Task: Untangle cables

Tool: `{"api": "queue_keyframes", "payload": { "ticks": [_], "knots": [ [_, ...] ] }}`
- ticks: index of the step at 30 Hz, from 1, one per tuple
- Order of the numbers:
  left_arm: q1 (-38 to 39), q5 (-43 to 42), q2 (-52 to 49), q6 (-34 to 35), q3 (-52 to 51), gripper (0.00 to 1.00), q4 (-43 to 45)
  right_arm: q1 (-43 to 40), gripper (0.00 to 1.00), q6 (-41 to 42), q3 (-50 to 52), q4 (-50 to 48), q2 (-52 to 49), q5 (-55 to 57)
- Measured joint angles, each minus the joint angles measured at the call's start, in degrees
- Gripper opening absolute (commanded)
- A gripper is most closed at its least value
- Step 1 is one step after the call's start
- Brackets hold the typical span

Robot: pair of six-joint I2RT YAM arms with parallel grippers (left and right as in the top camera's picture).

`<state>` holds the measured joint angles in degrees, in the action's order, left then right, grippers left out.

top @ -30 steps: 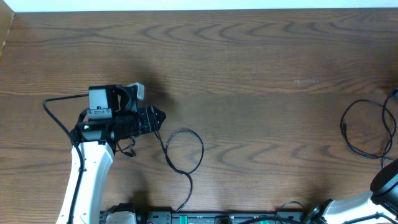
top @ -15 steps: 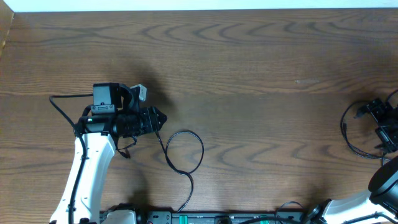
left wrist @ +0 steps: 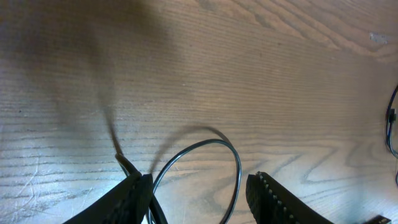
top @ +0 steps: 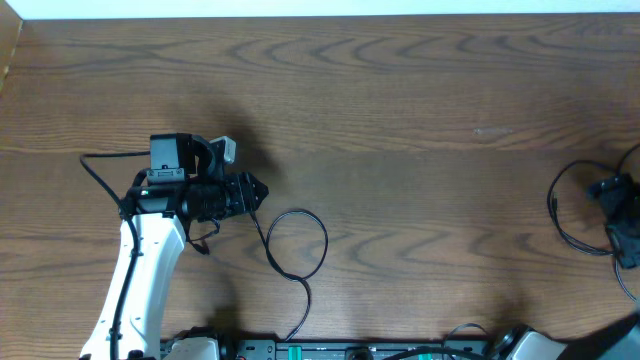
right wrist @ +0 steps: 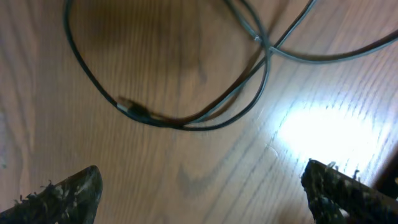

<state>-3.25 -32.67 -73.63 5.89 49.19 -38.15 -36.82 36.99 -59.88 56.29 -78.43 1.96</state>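
A black cable point(top: 296, 243) forms a loop on the wooden table just right of my left gripper point(top: 256, 191) and trails down to the front edge. In the left wrist view the loop point(left wrist: 219, 160) lies between the open fingers of my left gripper point(left wrist: 199, 202), with one strand beside the left finger point(left wrist: 134, 198). More black cable loops point(top: 572, 205) lie at the far right. My right gripper point(top: 612, 195) hovers over them, open and empty point(right wrist: 205, 193). Its view shows a cable point(right wrist: 205, 118) with a small plug end point(right wrist: 129, 109). I see no clearly white cable.
The table's back edge point(top: 320, 17) meets a white wall. Robot bases and their wiring point(top: 340, 350) line the front edge. A thick black arm wire point(top: 95, 180) loops out left of the left arm. The right cable loops show at the left wrist view's edge point(left wrist: 392, 124).
My right arm has come in from the right edge and now hovers over the right cable loops. My left arm shifted slightly right early on, then stayed still. The cables have not moved.
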Motion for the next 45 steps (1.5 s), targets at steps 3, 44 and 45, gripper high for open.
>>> {"api": "queue_keyframes", "payload": {
  "ticks": [3, 44, 45],
  "knots": [
    [0.00, -0.02, 0.00, 0.00, 0.00, 0.54, -0.11, 0.00, 0.99, 0.37, 5.09, -4.00, 3.87, 0.70],
    [0.00, -0.02, 0.00, 0.00, 0.00, 0.54, -0.59, 0.02, 0.71, -0.81, 28.85, -46.03, -5.14, 7.78],
    [0.00, -0.02, 0.00, 0.00, 0.00, 0.54, -0.61, 0.02, 0.60, -0.90, 28.83, -46.58, -5.62, 8.37]
  ]
}}
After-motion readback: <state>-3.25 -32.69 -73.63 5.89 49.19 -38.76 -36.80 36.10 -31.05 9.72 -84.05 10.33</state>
